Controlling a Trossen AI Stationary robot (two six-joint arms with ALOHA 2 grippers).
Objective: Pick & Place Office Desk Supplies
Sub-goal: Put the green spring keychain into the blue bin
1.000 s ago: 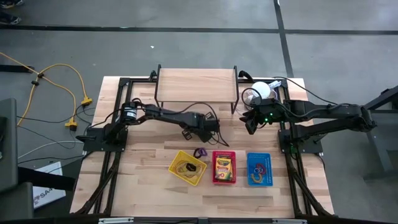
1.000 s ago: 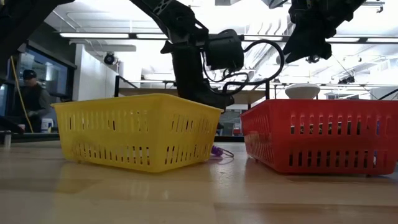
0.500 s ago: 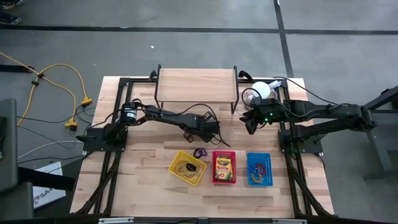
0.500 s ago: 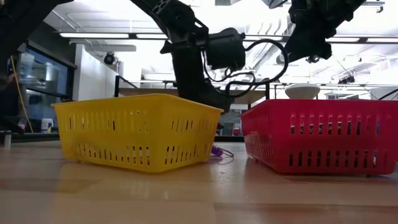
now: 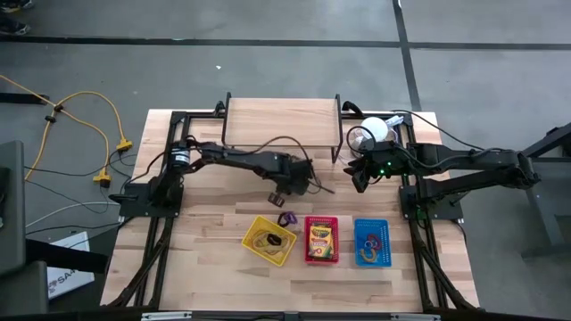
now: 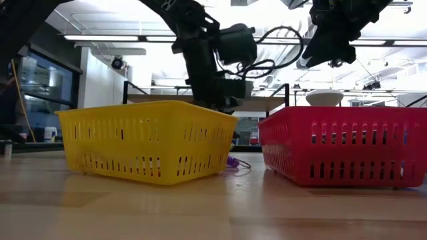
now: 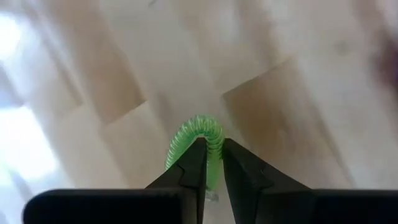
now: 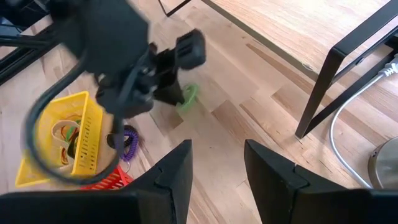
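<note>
Three baskets sit in a row near the table's point(image 5: 205, 267) front edge: yellow basket point(image 5: 268, 240) toward the left, red basket point(image 5: 321, 239) in the middle, blue basket point(image 5: 372, 242) toward the right.

Yellow basket holds rubber bands point(image 8: 64, 132), tan and others; exact count unclear. Red basket holds a crayon box point(image 5: 320, 238). Blue basket holds small coloured clips point(image 5: 372, 241), hard to tell apart.

Purple coil point(image 5: 286, 218) lies on the bare table between the yellow and red baskets, just behind them, touching neither as far as can be told. Not yet sorted.

Left gripper point(image 5: 302, 185) is above mid-table, behind the baskets. Its fingers are nearly together, pinching a green coil point(image 7: 198, 140); the coil bulges out past the fingertips. Coil is clear of the table in the right wrist view. No basket under it yet.

Right gripper point(image 5: 360, 175) waits above the table near the right back corner, jaws part open, holding nothing. White dome point(image 5: 376, 130) stands behind it by that corner. Wooden shelf point(image 5: 282, 119) stands along the back edge, centre.

Judgement: task well along. Bands, crayons and clips are binned. Left to do: place the green coil, probably with the small items, then fetch the purple coil. Nothing else loose shows on the table.
</note>
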